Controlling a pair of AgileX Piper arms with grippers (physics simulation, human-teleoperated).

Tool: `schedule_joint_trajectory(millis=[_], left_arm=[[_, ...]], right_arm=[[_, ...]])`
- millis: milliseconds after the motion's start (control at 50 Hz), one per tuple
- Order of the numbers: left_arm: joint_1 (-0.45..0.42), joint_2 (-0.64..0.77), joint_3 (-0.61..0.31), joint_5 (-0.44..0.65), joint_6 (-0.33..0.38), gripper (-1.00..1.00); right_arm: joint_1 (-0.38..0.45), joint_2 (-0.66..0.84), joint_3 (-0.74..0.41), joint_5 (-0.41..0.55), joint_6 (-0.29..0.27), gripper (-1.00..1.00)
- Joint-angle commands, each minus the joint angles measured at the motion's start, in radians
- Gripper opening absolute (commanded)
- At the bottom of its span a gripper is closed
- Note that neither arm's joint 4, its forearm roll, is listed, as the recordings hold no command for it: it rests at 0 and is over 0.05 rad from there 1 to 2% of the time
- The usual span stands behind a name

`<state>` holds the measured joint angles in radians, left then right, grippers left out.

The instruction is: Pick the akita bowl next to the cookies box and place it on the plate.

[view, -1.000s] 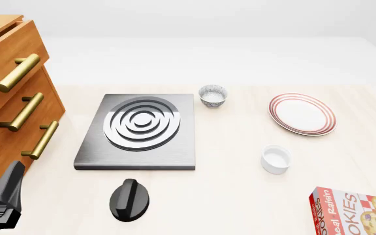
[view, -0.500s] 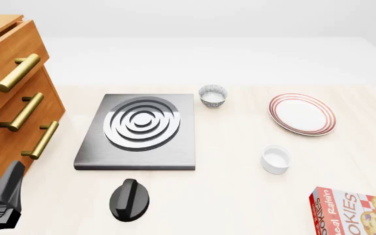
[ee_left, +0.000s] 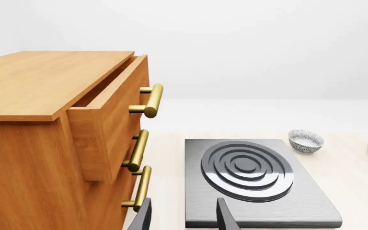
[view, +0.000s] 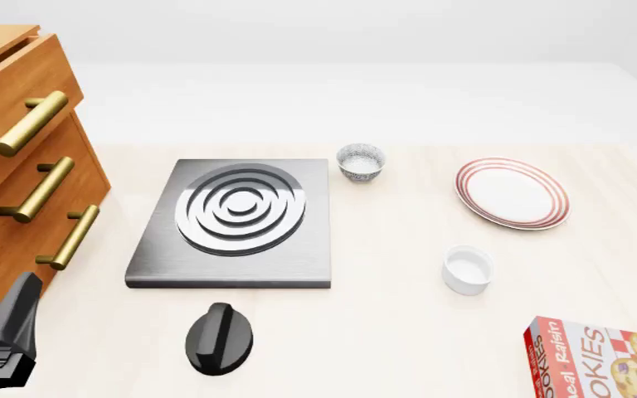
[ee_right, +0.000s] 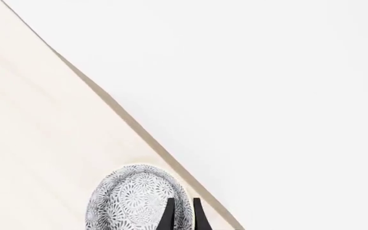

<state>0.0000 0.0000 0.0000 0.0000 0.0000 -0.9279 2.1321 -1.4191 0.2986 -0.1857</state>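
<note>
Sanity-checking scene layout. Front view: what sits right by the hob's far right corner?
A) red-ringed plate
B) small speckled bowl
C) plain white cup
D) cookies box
B: the small speckled bowl stands on the table just off the far right corner of the hob, closer to it than anything else in that view.

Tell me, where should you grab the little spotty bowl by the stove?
I'd pinch the rim of the bowl from above, on the side away from the stove, one finger inside, one outside: it stands upright, mouth open, with a thin wall.
</note>
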Motion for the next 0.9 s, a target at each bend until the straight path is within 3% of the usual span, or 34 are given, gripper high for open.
schedule_joint_trajectory(millis=[20, 900], left_arm=[[0.000, 0.000, 0.000, 0.000, 0.000, 1.00], [0.000, 0.000, 0.000, 0.000, 0.000, 1.00]], right_arm=[[-0.004, 0.014, 0.013, 0.008, 0.007, -1.00], [0.082, -0.166, 0.041, 0.098, 0.110, -1.00]])
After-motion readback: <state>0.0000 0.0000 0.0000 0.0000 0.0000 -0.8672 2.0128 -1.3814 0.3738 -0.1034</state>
